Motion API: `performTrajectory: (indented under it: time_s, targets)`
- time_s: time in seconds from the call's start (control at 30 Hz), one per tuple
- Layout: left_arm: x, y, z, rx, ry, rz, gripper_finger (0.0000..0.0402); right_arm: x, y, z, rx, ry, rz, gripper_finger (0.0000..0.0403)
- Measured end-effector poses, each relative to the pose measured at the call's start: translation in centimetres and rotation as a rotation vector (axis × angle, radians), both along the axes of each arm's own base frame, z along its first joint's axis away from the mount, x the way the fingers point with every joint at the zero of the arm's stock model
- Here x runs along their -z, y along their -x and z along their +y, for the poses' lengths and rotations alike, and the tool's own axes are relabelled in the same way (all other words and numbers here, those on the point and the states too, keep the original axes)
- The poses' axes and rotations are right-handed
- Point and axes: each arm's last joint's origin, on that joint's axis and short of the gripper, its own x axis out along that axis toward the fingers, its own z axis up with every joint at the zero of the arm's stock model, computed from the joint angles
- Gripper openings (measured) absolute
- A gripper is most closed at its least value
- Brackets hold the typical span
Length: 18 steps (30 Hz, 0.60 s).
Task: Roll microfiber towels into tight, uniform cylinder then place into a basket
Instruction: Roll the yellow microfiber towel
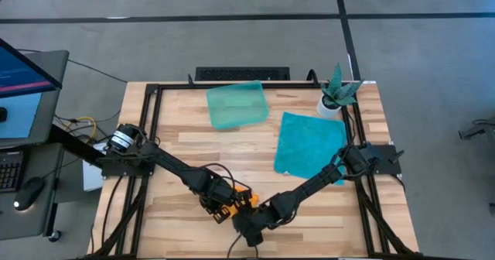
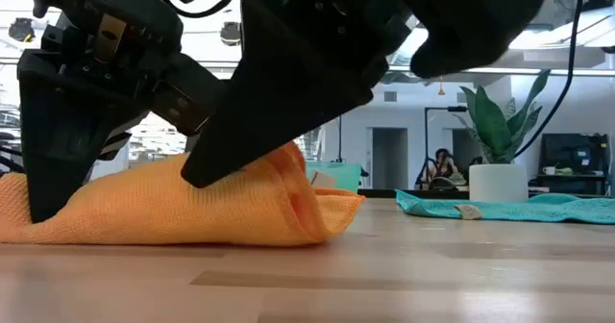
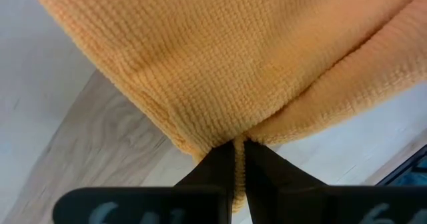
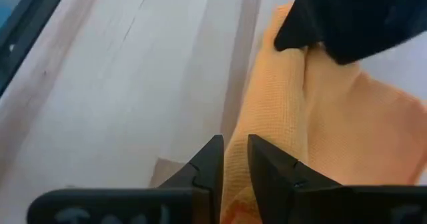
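Note:
The orange towel (image 1: 240,199) lies bunched in a low heap on the table near its front edge, and shows broadside in the low view (image 2: 192,212). My left gripper (image 1: 220,206) is shut on its left part. My right gripper (image 1: 249,218) is part open over it just to the right; both arms hide most of the cloth from above. The teal towel (image 1: 311,145) lies spread flat at the right. The pale-green basket (image 1: 237,105) stands at the far middle. My left gripper pinches a gathered fold of the orange towel (image 3: 227,136) between its two fingers; several layers fan out beyond the fingertips. The fingers (image 2: 48,169) come down from above at the heap's left end. The towel rests on the table, slack. My right gripper has its two fingers part open at a rolled or folded edge of the orange towel (image 4: 235,159). The fingers (image 2: 259,121) slant down from above and from the right. The cloth lies on the table, slack; one layer or several, I cannot tell.
A small white pot with a green plant (image 1: 334,97) stands at the far right corner, beside the teal towel. A black frame (image 1: 151,97) runs around the table's edges. Bare wood (image 1: 186,148) lies between the orange towel and the basket.

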Motion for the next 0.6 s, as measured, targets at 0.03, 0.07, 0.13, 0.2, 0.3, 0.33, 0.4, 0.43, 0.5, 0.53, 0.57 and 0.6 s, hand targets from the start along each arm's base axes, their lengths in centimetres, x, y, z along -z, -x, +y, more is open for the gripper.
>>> performTrajectory:
  time_s: [0.03,0.07,0.13,0.2,0.3,0.33,0.4,0.43,0.5,0.53,0.57,0.6]
  targets:
    - [0.0,0.0,0.0,0.0,0.0,0.0,0.0011,0.1,0.0,-0.1,0.009,-0.005,0.0,0.009]
    - [0.0,0.0,0.0,0.001,-0.001,-0.001,0.0011,0.3,0.0,-0.2,0.021,-0.012,0.005,0.009]
    - [0.0,0.0,0.0,0.001,-0.001,-0.001,0.0011,0.6,0.2,-0.3,0.048,-0.02,0.02,0.009]
    - [0.0,0.0,0.0,0.001,-0.001,-0.001,0.0011,0.6,0.2,-0.4,0.08,-0.02,0.011,0.009]
    - [0.0,0.0,0.0,0.001,-0.001,-0.002,0.0011,0.8,0.4,-0.6,0.131,-0.015,0.024,0.009]
    - [0.0,0.0,0.0,0.001,-0.001,-0.002,0.0011,0.8,0.4,-0.8,0.152,-0.019,0.038,0.009]
    - [0.0,0.0,0.0,0.0,0.0,-0.002,0.0011,1.1,0.5,-1.4,0.2,-0.022,0.073,0.009]
    - [0.0,0.0,0.0,0.0,0.0,-0.002,0.0011,1.2,0.5,-1.7,0.222,-0.023,0.087,0.009]
    - [0.0,0.0,0.0,-0.001,0.0,-0.002,0.0011,1.6,0.5,-2.3,0.254,-0.032,0.095,0.009]
    - [0.0,0.0,0.0,-0.001,0.001,-0.003,0.0011,1.8,0.5,-2.5,0.264,-0.035,0.096,0.009]
    - [0.0,0.0,0.0,-0.001,0.0,-0.003,0.0011,2.0,0.6,-2.7,0.272,-0.04,0.097,0.009]
    - [0.0,0.0,0.0,0.0,0.0,-0.004,0.0012,2.0,0.6,-2.8,0.275,-0.039,0.099,0.009]
